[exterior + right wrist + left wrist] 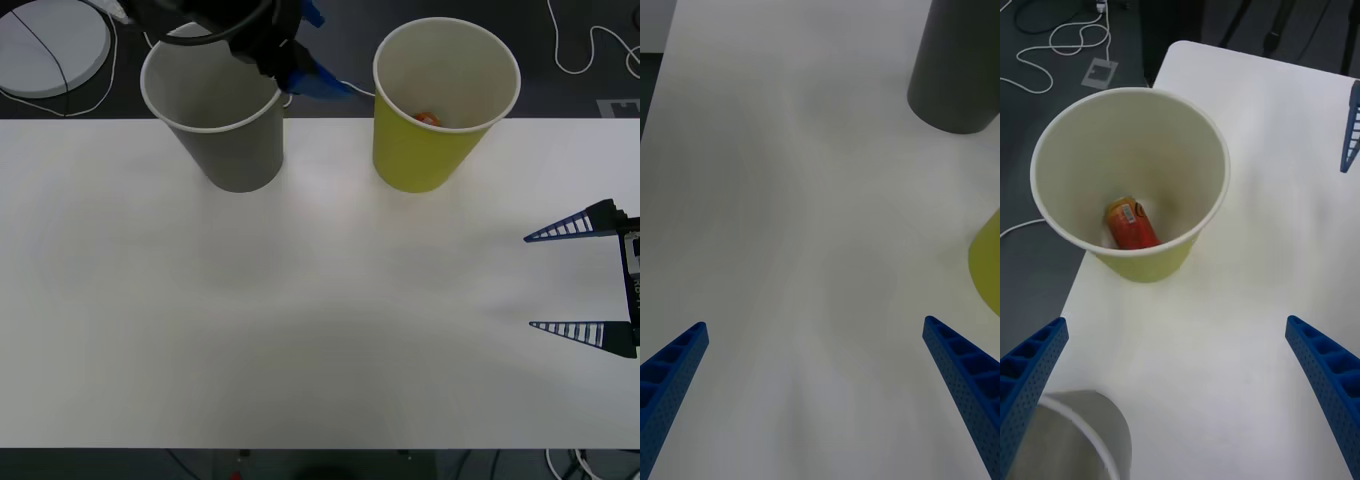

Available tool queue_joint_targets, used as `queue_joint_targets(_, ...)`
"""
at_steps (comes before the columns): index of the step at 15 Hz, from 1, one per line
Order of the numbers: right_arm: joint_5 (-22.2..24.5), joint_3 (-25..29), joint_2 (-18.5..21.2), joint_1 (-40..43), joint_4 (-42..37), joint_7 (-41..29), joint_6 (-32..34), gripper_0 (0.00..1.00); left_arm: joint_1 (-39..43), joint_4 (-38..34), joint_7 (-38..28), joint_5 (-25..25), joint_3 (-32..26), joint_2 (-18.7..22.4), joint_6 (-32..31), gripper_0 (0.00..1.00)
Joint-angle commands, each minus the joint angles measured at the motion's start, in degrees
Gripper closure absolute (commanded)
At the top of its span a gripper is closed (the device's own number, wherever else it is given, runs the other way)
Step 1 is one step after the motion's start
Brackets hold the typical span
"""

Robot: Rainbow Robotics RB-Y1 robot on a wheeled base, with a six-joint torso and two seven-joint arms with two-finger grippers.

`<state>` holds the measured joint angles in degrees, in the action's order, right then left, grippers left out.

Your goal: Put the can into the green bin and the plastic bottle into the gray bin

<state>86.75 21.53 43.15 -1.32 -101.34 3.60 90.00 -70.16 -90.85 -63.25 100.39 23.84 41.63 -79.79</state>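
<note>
The yellow-green bin stands at the table's far edge, right of centre, and the orange-and-red can lies on its side at the bottom of it. To its left stands the gray bin. My left gripper hovers open and holds nothing, above the gray bin's rim on the side facing the green bin. My right gripper rests open and holds nothing low over the table near its right edge, pointing left across the table in front of the bins. The plastic bottle is out of view; my left arm hides part of the gray bin's inside.
The white table is bare in front of the bins. Behind its far edge is dark floor with white cables and a white round disc at the far left.
</note>
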Motion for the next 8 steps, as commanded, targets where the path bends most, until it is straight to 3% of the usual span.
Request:
queue_joint_targets(1, 0.00, 0.00, 0.00, 0.00, 0.00, 0.00, 0.00, 0.00, 7.85, -7.06, 1.81, 0.24, -7.40, 1.79, -3.44, 0.00)
queue_joint_targets(4, 0.00, 0.00, 0.00, 0.00, 0.00, 0.00, 0.00, 0.00, 14.88, -9.35, 8.58, 0.07, -14.70, 2.05, -6.60, 0.00)
queue_joint_targets(8, 0.00, 0.00, 0.00, 0.00, 0.00, 0.00, 0.00, 0.00, 23.58, -11.11, 17.72, -2.57, -20.23, 4.78, -7.04, 0.00)
